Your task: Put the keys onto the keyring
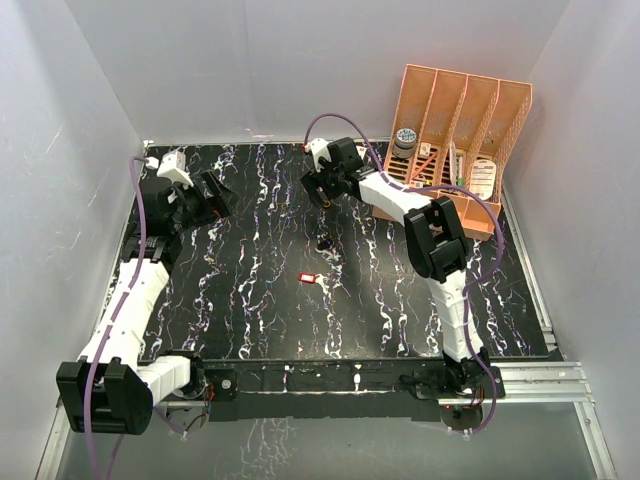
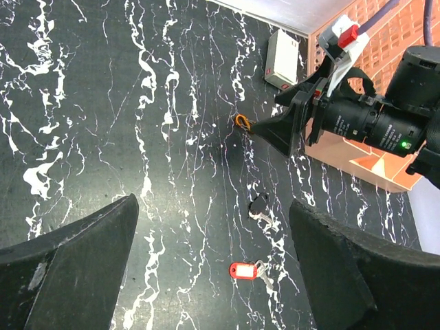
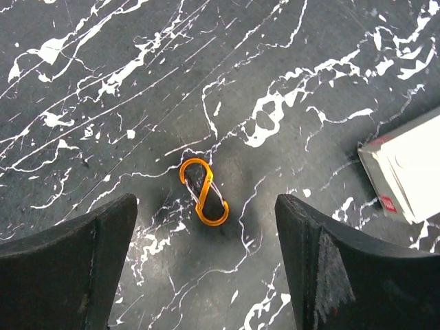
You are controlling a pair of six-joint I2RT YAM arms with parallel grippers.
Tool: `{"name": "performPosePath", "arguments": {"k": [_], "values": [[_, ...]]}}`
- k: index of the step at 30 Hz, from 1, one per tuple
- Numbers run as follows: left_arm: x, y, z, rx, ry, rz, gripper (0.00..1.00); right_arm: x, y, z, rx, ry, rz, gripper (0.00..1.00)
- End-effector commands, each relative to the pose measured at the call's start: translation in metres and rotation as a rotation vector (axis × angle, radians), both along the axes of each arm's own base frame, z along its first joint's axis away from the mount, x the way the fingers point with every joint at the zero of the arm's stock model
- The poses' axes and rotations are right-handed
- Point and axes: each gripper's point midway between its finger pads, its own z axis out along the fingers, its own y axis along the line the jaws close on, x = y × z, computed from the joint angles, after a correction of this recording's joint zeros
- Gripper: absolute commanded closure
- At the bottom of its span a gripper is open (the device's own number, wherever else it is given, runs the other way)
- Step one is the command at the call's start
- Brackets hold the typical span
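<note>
The keyring (image 3: pixel 204 192) is a small orange S-shaped clip lying flat on the black marble table (image 3: pixel 103 82). My right gripper (image 3: pixel 206 275) hovers just above it, open and empty, with the clip between and ahead of its fingers. The clip also shows in the left wrist view (image 2: pixel 242 122), right at the right gripper's tip (image 2: pixel 275 132). A key with a red plastic tag (image 2: pixel 242 270) lies at mid-table (image 1: pixel 308 278), and a black-headed key (image 2: pixel 259 206) lies a little beyond it. My left gripper (image 2: pixel 213 268) is open and empty, held above the table at the far left (image 1: pixel 208 195).
A white box (image 3: pixel 405 168) lies just right of the clip and shows in the left wrist view (image 2: pixel 280 58). An orange slotted file rack (image 1: pixel 460 140) holding small items stands at the back right. White walls enclose the table.
</note>
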Motion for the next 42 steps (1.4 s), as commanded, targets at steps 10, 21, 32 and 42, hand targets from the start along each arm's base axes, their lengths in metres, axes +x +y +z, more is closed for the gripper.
{"name": "performPosePath", "arguments": {"k": [10,21,32,42], "values": [[0.005,0.0,-0.012,0.024,0.024,-0.007,0.1,0.028,0.005,0.0,0.042,-0.032,0.101,0.33],[0.007,0.002,-0.016,0.032,0.032,0.0,0.1,0.019,0.007,-0.014,0.031,0.011,0.148,0.4],[0.006,0.003,-0.019,0.035,0.04,0.006,0.09,0.017,0.007,-0.025,0.015,0.031,0.171,0.46],[0.007,0.004,-0.022,0.038,0.047,0.01,0.09,0.014,0.008,-0.032,0.012,0.048,0.188,0.49]]}}
